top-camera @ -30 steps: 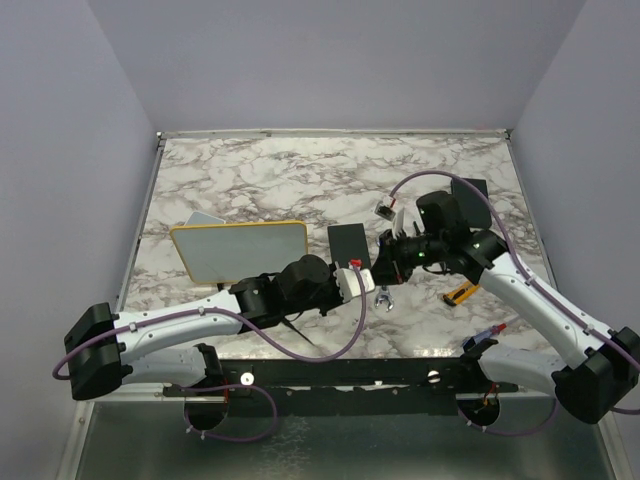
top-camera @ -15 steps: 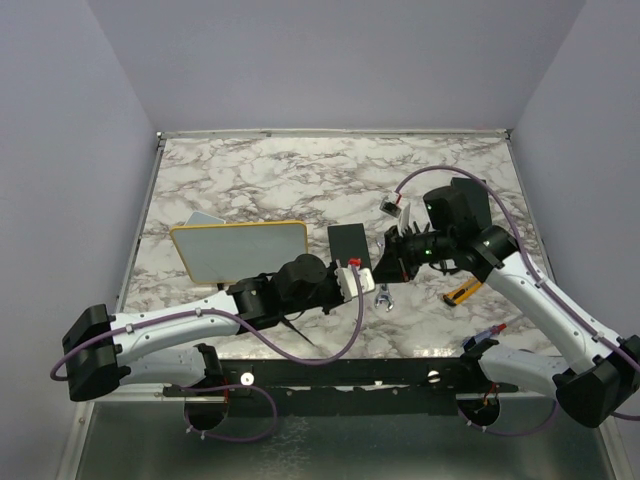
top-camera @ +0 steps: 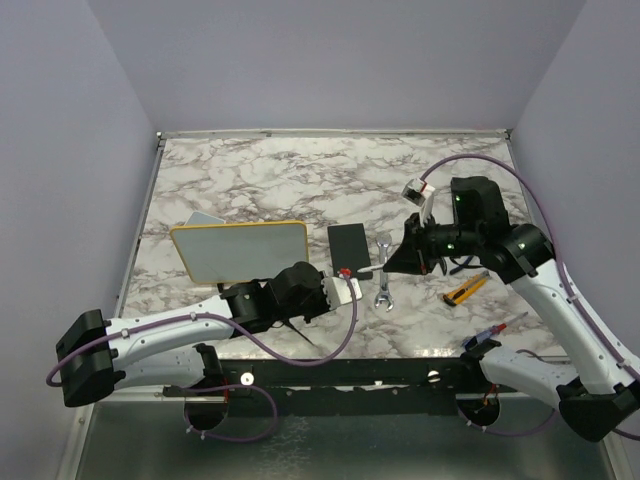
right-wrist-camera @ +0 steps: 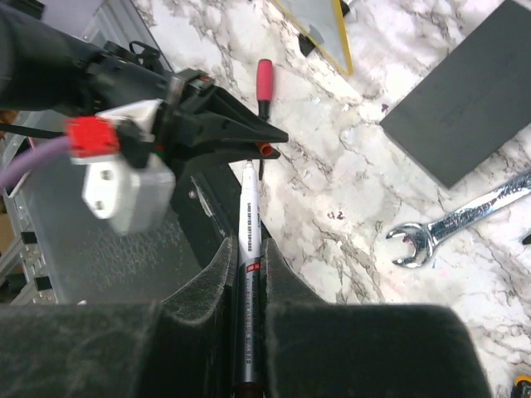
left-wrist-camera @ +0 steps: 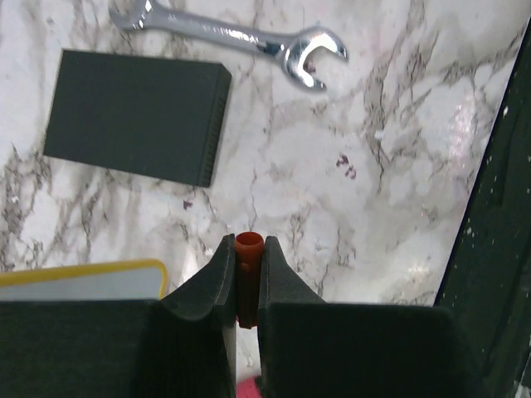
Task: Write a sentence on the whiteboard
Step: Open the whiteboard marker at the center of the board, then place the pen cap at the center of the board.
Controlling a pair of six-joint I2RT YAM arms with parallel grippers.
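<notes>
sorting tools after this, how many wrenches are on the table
1. The wrench lies flat on the marble table, just right of the black slab in the top view. Another could be hidden under the left arm.

whiteboard mostly clear of left end effector, writing too small to tell; marker rear buried in right end effector

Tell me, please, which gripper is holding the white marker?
The right gripper: its jaws clamp the white marker, while the left gripper pinches only a small red cap.
</notes>
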